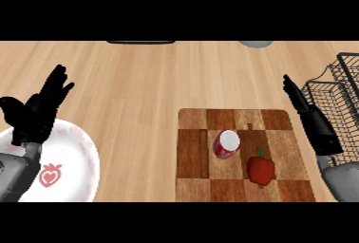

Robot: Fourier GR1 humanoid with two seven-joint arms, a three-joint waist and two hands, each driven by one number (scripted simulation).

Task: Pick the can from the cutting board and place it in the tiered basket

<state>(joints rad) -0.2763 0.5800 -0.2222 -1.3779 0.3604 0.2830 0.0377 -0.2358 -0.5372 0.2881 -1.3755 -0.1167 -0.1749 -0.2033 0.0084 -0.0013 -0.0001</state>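
Note:
A red and white can point(227, 144) stands upright near the middle of the checkered wooden cutting board point(210, 121), white end facing up. The black wire tiered basket point(341, 90) stands at the right edge of the counter. My right hand point(314, 122) is open with straight fingers, over the board's right edge, between the can and the basket, well apart from the can. My left hand point(36, 112) rests open at the far left, fingers up, above a plate.
A red bell pepper point(261, 170) lies on the board just right of and below the can. A white plate point(67, 168) with a strawberry print sits at the lower left. A dark object point(140, 42) and a grey one point(256, 43) show at the counter's far edge.

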